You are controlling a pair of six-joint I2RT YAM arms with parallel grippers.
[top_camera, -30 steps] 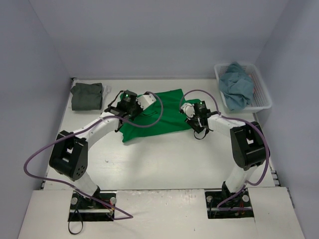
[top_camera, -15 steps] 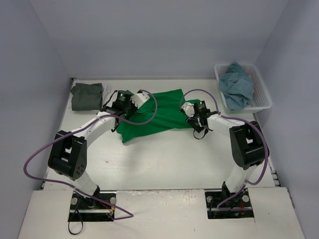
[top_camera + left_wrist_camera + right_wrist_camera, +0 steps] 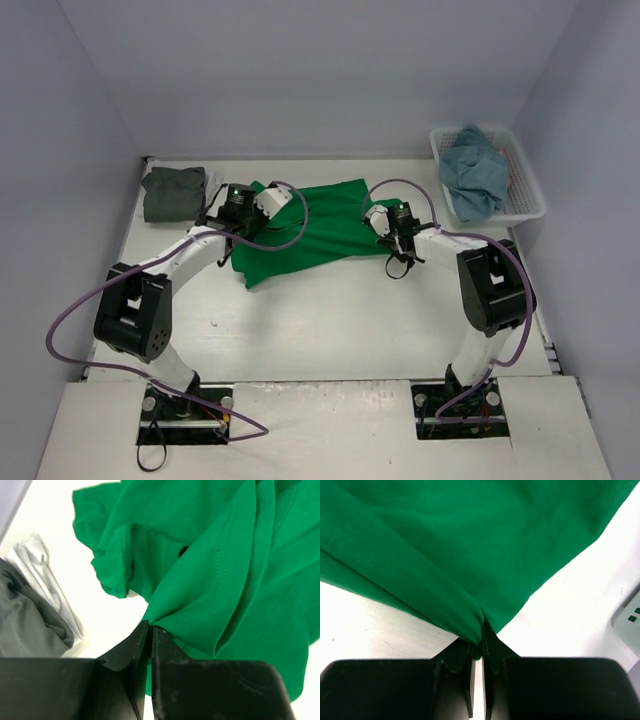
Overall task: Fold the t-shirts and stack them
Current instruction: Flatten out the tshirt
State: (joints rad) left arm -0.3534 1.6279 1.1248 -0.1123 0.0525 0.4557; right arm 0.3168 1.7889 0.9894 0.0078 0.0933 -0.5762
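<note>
The bright green t-shirt (image 3: 305,235) lies spread across the middle back of the table. My left gripper (image 3: 258,197) is shut on its left edge, pinching a fold (image 3: 165,615) with the cloth bunched above it. My right gripper (image 3: 377,218) is shut on its right edge, cloth pinched between the tips (image 3: 481,630). The dark olive-grey t-shirt (image 3: 174,192) lies folded at the back left with a white t-shirt (image 3: 42,575) under it. The dusty light blue t-shirt (image 3: 474,179) lies crumpled in the basket.
The white slatted basket (image 3: 523,190) stands at the back right by the wall. Purple cables loop over both arms. Walls close the table at the back and sides.
My left gripper has moved left with the green shirt's edge, drawing the cloth wider toward the olive-grey shirt. My right gripper has stayed nearly still, holding its edge.
</note>
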